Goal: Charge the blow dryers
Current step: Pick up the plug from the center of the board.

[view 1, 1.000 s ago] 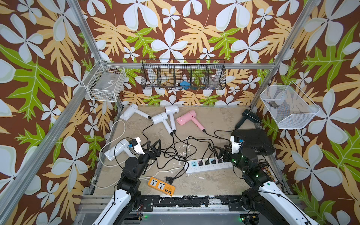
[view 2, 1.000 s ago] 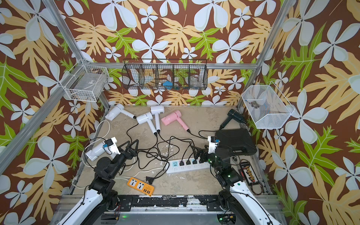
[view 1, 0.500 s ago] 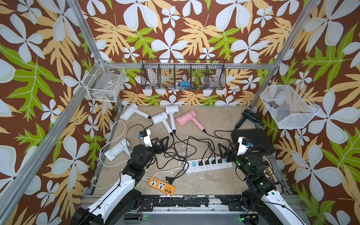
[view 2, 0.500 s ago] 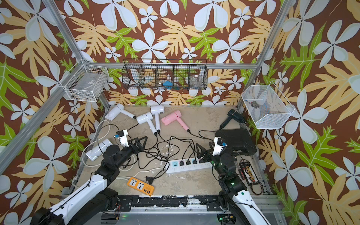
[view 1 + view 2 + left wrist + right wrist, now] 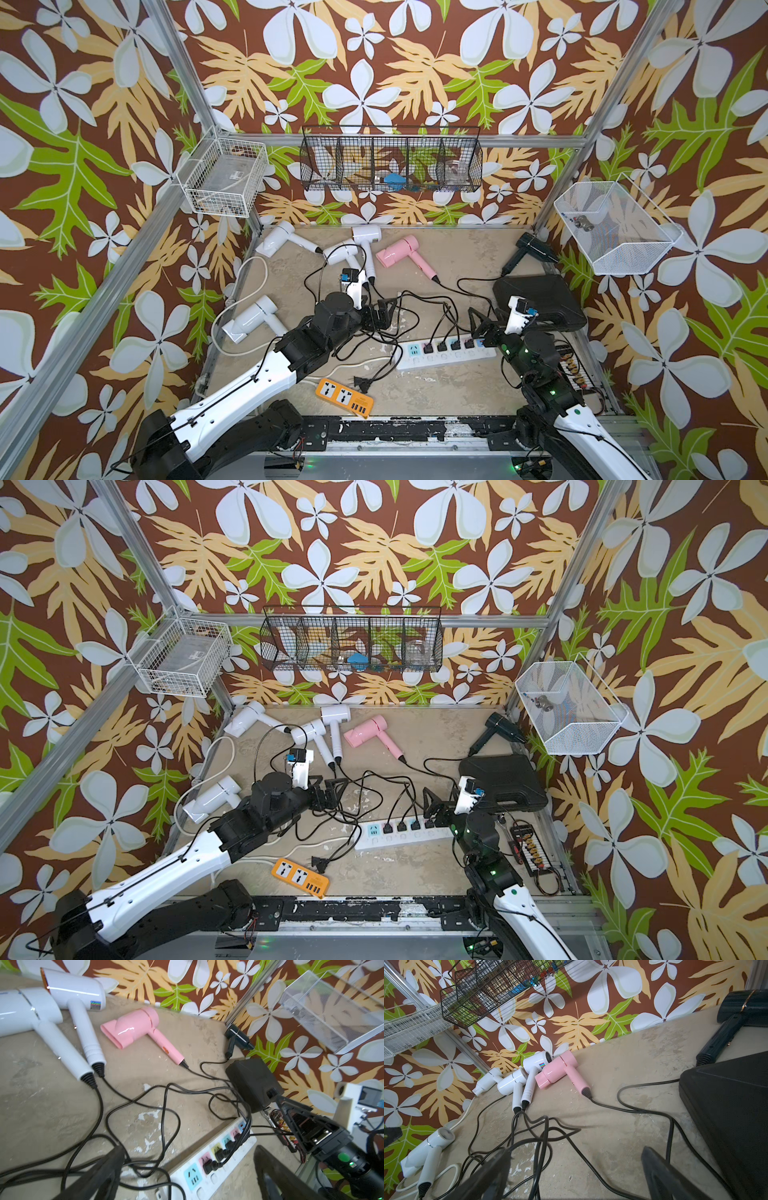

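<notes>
Several blow dryers lie on the floor: three white ones point(image 5: 276, 239) point(image 5: 340, 253) point(image 5: 368, 235) and a pink one point(image 5: 397, 253) at the back, a black one point(image 5: 530, 247) at the back right, a white one point(image 5: 251, 320) at the left. Their black cords tangle in the middle. Several plugs sit in the long white power strip point(image 5: 446, 351); one loose plug point(image 5: 361, 382) lies near the orange strip point(image 5: 344, 392). My left gripper point(image 5: 384, 318) point(image 5: 189, 1153) hangs open over the cord tangle. My right gripper point(image 5: 482, 326) point(image 5: 577, 1152) is open by the strip's right end, holding nothing.
A black case point(image 5: 540, 301) lies at the right, beside my right arm. A small terminal board point(image 5: 530, 848) sits at the right edge. Wire baskets hang on the walls: white point(image 5: 222, 183), black point(image 5: 390, 160), white point(image 5: 615, 230). A thick white cable point(image 5: 216, 328) loops at the left.
My left arm has reached rightward, carrying its open gripper from beside the front-left white dryer to over the cord tangle. My right gripper barely moved.
</notes>
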Available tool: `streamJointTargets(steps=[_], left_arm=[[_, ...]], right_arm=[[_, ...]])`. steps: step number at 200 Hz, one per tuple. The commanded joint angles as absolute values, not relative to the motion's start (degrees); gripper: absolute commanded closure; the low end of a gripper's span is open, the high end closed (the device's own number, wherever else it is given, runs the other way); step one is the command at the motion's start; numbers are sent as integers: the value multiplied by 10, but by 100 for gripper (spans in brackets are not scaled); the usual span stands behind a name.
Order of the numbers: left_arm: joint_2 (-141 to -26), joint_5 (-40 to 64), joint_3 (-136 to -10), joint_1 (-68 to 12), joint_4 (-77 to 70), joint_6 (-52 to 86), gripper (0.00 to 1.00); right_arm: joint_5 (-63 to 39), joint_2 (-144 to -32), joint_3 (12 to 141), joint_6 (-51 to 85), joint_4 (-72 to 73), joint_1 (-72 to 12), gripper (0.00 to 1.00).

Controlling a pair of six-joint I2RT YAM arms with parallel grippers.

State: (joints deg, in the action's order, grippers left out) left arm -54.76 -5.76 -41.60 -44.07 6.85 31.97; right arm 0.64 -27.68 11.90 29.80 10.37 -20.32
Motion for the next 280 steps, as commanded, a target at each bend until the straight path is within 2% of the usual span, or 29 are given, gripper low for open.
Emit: streamJointTargets(steps=[1,48,136,173,211,233,280], left_arm=[[-539,-72,-415,-455,158,346,5],[-564,-54,-393,-491,184,371,16],[-690,-246,-446,-662,277,425,15],[-770,-271,-475,-686,278,424,16],[-804,-281,-486,-692,253,417,18],[-818,-275,-490,-693,240,413,26],[-845,-229,-499,-696,211,406,58]], right_arm=[[22,-276,116,304,125,-204,0],[25,-275,114,307,125,-204,0],[29,-283,116,312,126,-204,0],[28,-290,115,314,127,-204,0],[25,-295,117,314,128,-204,0],[25,-295,116,314,128,-203,0],[22,-295,117,316,129,-203,0]])
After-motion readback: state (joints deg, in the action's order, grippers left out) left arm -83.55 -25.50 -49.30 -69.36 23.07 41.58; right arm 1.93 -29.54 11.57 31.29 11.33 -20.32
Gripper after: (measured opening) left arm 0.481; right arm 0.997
